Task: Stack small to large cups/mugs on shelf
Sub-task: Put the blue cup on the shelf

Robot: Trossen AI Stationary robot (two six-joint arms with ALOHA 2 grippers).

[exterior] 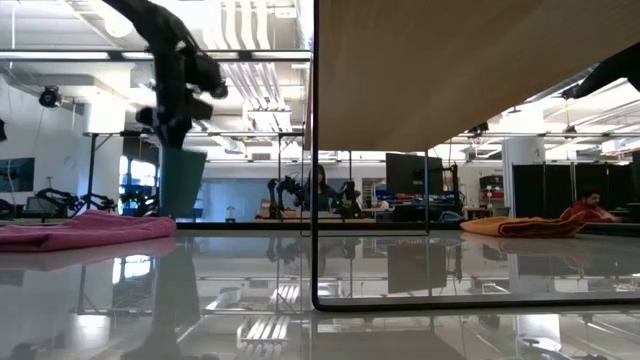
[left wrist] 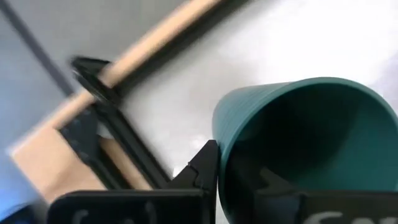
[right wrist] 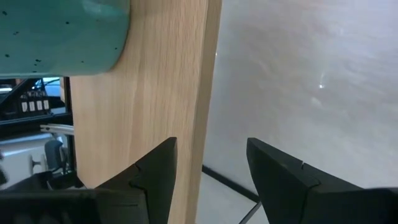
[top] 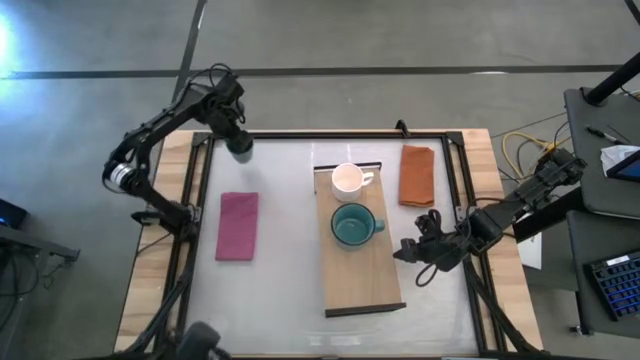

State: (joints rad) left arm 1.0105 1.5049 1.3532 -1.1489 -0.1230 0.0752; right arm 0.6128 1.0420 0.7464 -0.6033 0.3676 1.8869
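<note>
The dark green tumbler (top: 241,149) is in my left gripper (top: 236,138) at the table's far left corner; the low view shows it upright below the gripper (exterior: 182,180). The small white mug (top: 346,180) and the wide teal mug (top: 351,226) stand on the light-wood shelf (top: 362,275), the white one farther back. My right gripper (top: 420,255) is open and empty just right of the shelf. In its wrist view its fingers (right wrist: 211,180) stand on either side of the shelf's long edge (right wrist: 208,93), touching nothing. My left gripper holds the tumbler by its wall at the rim (left wrist: 221,163), one finger (left wrist: 204,169) outside and the other inside the mouth. The fingers come from above, pointing down. The tumbler hangs upright below them; I cannot tell whether its bottom (exterior: 182,212) is clear of the table.
A magenta cloth (top: 238,225) lies on the table left of the shelf, and an orange cloth (top: 417,175) lies at the far right. The shelf stands raised on a thin dark frame (exterior: 315,200). A dark rail (top: 300,137) runs round the table top.
</note>
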